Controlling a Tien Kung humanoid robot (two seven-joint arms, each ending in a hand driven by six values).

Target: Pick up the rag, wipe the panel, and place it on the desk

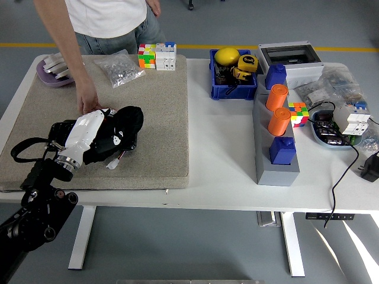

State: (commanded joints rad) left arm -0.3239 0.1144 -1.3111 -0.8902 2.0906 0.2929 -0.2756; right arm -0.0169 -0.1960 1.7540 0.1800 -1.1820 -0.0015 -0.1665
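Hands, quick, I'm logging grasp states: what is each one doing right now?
Left hand: closed on the black cloth rag, pressing it on the dark panel.
Right hand: not in view.

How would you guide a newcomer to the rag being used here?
Start at the beige mat covering the table's left half. Near its front middle, the robot's left hand presses a black rag onto a dark panel. It is the only soft black cloth there.
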